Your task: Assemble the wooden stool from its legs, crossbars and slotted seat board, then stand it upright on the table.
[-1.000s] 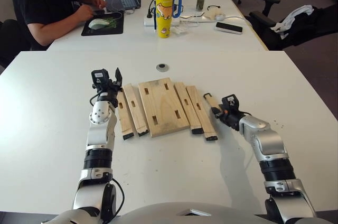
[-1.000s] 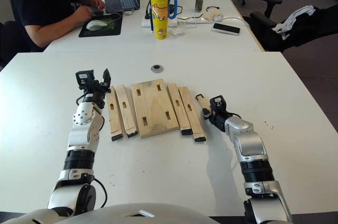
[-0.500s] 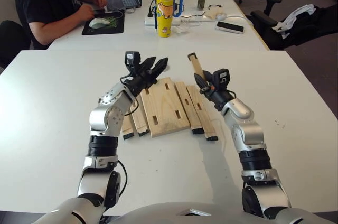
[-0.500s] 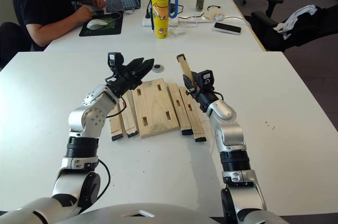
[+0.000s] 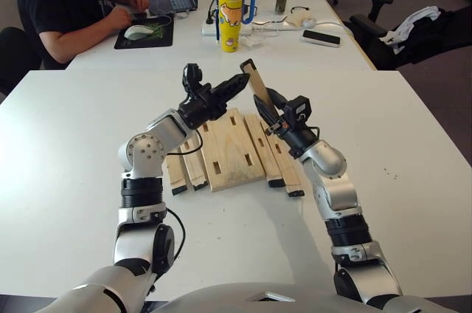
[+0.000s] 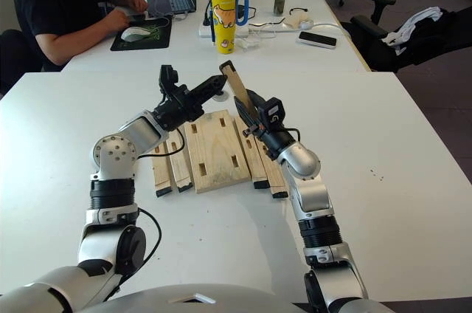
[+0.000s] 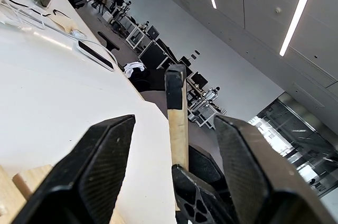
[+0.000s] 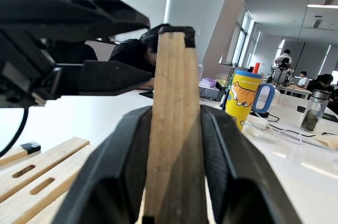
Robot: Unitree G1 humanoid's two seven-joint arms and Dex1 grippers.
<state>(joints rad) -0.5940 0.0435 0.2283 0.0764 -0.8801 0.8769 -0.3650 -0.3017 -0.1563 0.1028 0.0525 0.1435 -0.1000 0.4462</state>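
Four wooden bars (image 5: 265, 158) lie flat on the white table (image 5: 66, 150) around the slotted seat board (image 5: 228, 152). Two are side by side just beside its left edge and two just beside its right edge, all with their black end caps toward the robot. A fifth bar (image 5: 257, 86) is up in the air over the far end of the board. It is tilted, with its black-capped end highest and leaning toward the robot's left. The right gripper (image 5: 270, 111) is clamped on this bar's lower part, with a finger on either side, as the right wrist view shows. The left gripper (image 5: 233, 86) hovers just beside the bar's upper end with its fingers (image 7: 103, 168) spread wide. In the left wrist view the bar stands in the gap between them, touching neither. On the next table behind stands a yellow cup (image 5: 229, 21), well apart from the stool parts.
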